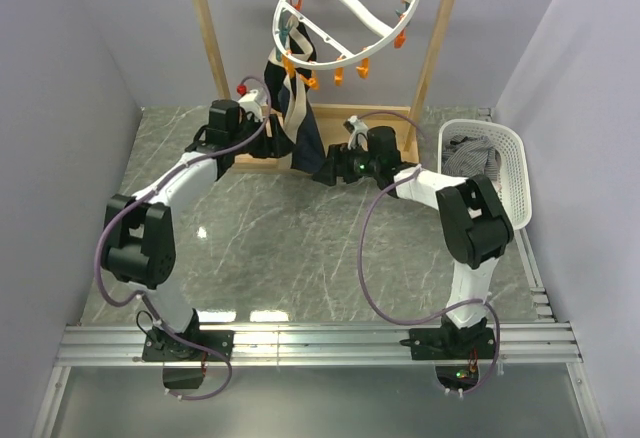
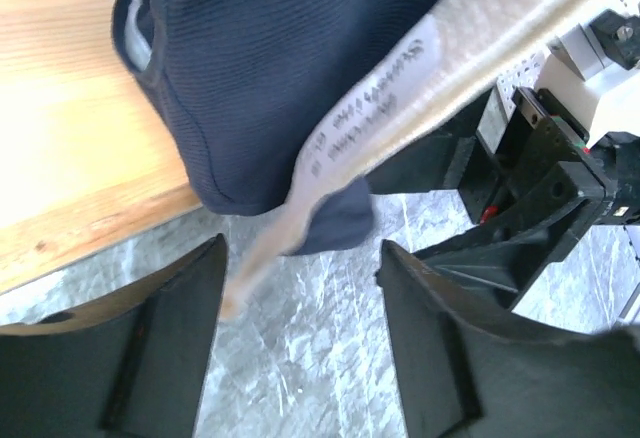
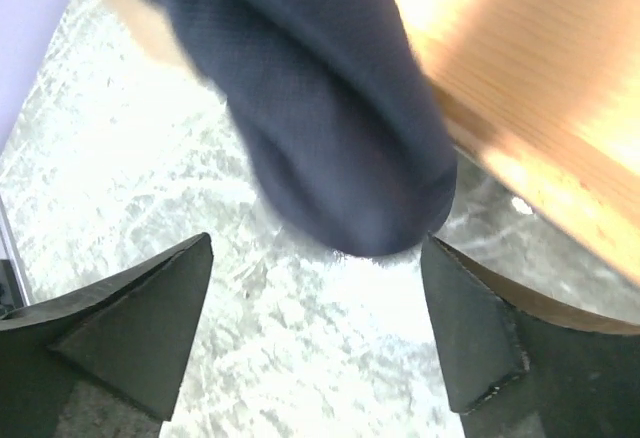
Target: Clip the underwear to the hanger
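The underwear (image 1: 305, 133), dark navy with a cream waistband, hangs from orange clips on the left side of the hanger (image 1: 352, 10), a tilted round white ring. My left gripper (image 1: 272, 118) is open beside the garment's left edge. In the left wrist view the underwear (image 2: 270, 78) hangs just ahead of the open left gripper (image 2: 300, 248), its waistband end dangling between the fingertips, not pinched. My right gripper (image 1: 320, 172) is open at the garment's lower right. In the right wrist view the navy fabric (image 3: 330, 138) ends just ahead of the open right gripper (image 3: 318, 241).
The wooden rack frame (image 1: 212, 38) carries the hanger, and its base bar (image 2: 70, 148) lies on the marble table right behind the underwear. A white basket (image 1: 515, 173) at the right holds grey striped cloth (image 1: 468, 154). The right arm's wrist (image 2: 545, 188) shows in the left wrist view.
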`<state>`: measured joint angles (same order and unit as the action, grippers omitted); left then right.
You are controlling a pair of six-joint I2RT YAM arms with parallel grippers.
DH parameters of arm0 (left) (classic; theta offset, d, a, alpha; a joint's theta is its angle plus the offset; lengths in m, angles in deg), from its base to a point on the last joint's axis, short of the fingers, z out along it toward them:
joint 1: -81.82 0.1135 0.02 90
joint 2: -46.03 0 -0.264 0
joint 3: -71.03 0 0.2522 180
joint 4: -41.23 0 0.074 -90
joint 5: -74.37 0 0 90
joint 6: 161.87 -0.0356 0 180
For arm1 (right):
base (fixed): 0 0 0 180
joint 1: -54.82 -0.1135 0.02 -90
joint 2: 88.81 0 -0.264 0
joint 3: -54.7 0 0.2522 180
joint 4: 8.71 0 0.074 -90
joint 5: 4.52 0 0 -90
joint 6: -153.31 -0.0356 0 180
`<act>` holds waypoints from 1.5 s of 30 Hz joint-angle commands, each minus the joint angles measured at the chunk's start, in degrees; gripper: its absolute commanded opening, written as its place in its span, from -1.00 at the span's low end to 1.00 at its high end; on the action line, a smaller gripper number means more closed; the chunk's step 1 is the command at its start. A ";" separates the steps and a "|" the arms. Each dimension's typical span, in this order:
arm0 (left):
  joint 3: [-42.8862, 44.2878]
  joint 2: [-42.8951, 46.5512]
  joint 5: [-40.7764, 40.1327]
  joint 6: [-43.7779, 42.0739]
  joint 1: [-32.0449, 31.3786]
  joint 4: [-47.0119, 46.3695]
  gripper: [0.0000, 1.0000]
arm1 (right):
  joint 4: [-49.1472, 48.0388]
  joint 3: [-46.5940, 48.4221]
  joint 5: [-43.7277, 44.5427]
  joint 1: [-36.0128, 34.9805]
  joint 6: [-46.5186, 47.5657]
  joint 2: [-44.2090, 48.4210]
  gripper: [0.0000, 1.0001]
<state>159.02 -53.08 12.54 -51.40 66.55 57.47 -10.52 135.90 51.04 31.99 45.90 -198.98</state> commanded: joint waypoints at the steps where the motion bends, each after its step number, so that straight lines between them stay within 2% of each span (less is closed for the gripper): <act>1: -1.55 4.71 0.31 -0.69 0.94 -1.60 0.39 | 1.60 -1.26 1.12 0.77 2.20 4.17 0.84; 8: -5.85 10.68 1.19 -0.96 3.05 -2.04 0.45 | 3.44 -3.71 1.21 2.00 2.73 8.38 0.90; 13: -8.40 15.34 2.07 -2.62 4.89 -5.20 0.67 | 5.11 -4.68 1.48 3.23 4.13 12.87 0.91; 18: -12.27 23.77 1.29 -8.15 5.95 -9.50 0.72 | 5.64 -7.23 2.88 4.20 8.08 21.39 0.93; 19: -13.06 25.35 0.76 -10.60 5.95 -11.51 0.76 | 5.73 -7.67 3.49 4.37 8.79 22.79 0.93; 20: -14.11 28.15 -0.12 -11.67 5.95 -12.32 0.90 | 5.56 -8.54 4.80 4.55 10.27 25.76 0.94; 22: -14.47 31.33 -0.21 -13.34 6.04 -13.55 0.93 | 4.07 -10.56 6.57 4.90 11.51 29.20 0.95; 26: -14.12 33.98 -3.56 -10.80 6.04 -14.61 0.99 | 3.62 -11.89 10.08 5.34 14.33 38.69 1.00; 30: -14.20 34.16 4.16 -11.33 5.95 -17.06 0.99 | 2.04 -12.51 13.60 5.51 15.12 44.33 1.00; 31: -14.82 33.99 9.92 -10.37 5.95 -18.90 0.99 | 2.04 -12.42 15.17 5.52 14.78 45.21 1.00; 33: -17.89 33.55 12.79 -8.79 4.20 -26.19 0.99 | 2.21 -11.28 15.28 5.52 14.50 46.88 1.00; 35: -19.21 32.41 7.98 -9.57 1.22 -27.87 0.99 | 5.71 -7.95 10.02 5.60 16.87 46.89 1.00; 39: -20.45 28.98 3.92 -9.48 -5.90 -38.57 0.92 | 11.61 -1.54 3.42 5.69 14.87 44.79 1.00; 42: -19.66 25.12 -0.81 -12.28 -10.56 -44.90 0.86 | 16.61 3.91 2.09 5.69 13.11 41.89 0.93; 45: -17.65 19.33 -3.46 -9.76 -11.89 -49.84 0.75 | 19.87 7.61 3.58 5.78 11.88 39.77 0.92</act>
<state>138.68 -30.17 13.48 -61.93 55.60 19.20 4.45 139.66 55.78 37.36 59.38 -158.00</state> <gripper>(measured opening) 0.895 0.963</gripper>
